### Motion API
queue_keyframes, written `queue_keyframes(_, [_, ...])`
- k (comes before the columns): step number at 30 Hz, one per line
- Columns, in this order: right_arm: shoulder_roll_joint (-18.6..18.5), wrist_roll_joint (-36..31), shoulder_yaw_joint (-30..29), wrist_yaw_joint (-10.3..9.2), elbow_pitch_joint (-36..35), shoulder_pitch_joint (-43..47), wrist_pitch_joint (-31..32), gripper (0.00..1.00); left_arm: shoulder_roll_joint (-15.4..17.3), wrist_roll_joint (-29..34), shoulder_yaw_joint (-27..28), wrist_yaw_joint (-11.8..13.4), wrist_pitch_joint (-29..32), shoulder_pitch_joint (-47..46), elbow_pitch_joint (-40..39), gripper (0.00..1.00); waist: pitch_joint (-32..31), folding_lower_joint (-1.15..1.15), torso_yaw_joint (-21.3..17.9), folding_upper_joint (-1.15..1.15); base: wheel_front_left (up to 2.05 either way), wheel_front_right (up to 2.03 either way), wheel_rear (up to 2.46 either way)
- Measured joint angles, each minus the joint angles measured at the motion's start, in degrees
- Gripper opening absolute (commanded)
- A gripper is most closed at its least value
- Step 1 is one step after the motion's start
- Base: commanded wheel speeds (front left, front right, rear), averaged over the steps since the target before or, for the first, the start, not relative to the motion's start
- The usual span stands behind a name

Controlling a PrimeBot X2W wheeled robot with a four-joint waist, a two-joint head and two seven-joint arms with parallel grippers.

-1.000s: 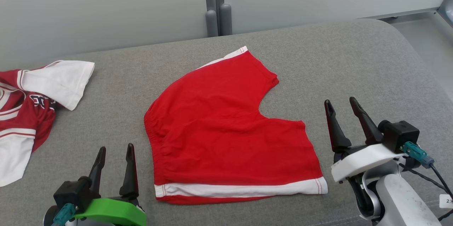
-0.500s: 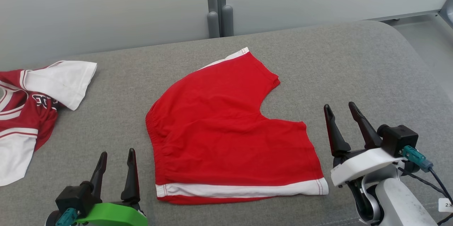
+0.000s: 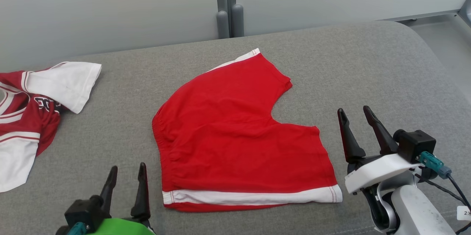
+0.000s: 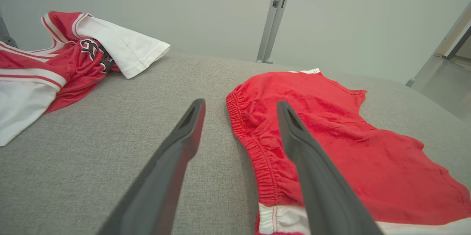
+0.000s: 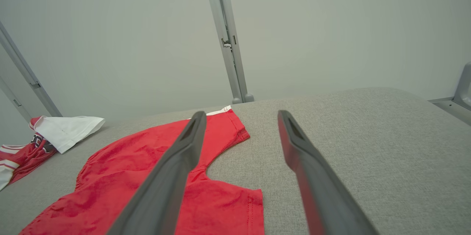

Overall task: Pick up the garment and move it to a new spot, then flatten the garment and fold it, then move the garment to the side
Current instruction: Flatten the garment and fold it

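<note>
the red shorts point(image 3: 235, 135) lie spread flat at the centre of the grey cushion point(image 3: 368, 62). flattening appears done; folding and the side move remain. left gripper point(image 3: 128, 167) at 7 o'clock and right gripper point(image 3: 353, 109) at 3 o'clock are released, empty.

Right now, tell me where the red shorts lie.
In the head view the red shorts lie flat on the grey cushion between the left gripper and right gripper, the jersey far to their left.
</note>
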Motion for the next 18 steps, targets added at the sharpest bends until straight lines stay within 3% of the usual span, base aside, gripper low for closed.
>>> queue_keyframes(18, [0.36, -1.22, -0.36, 1.51, 0.54, -0.01, 0.0, 1.0, 1.14, -0.37, -5.73, -5.19, 5.57, 1.43, 9.85, 1.0, 1.99, 0.0, -1.48, 0.0, 0.0, 0.0, 0.0])
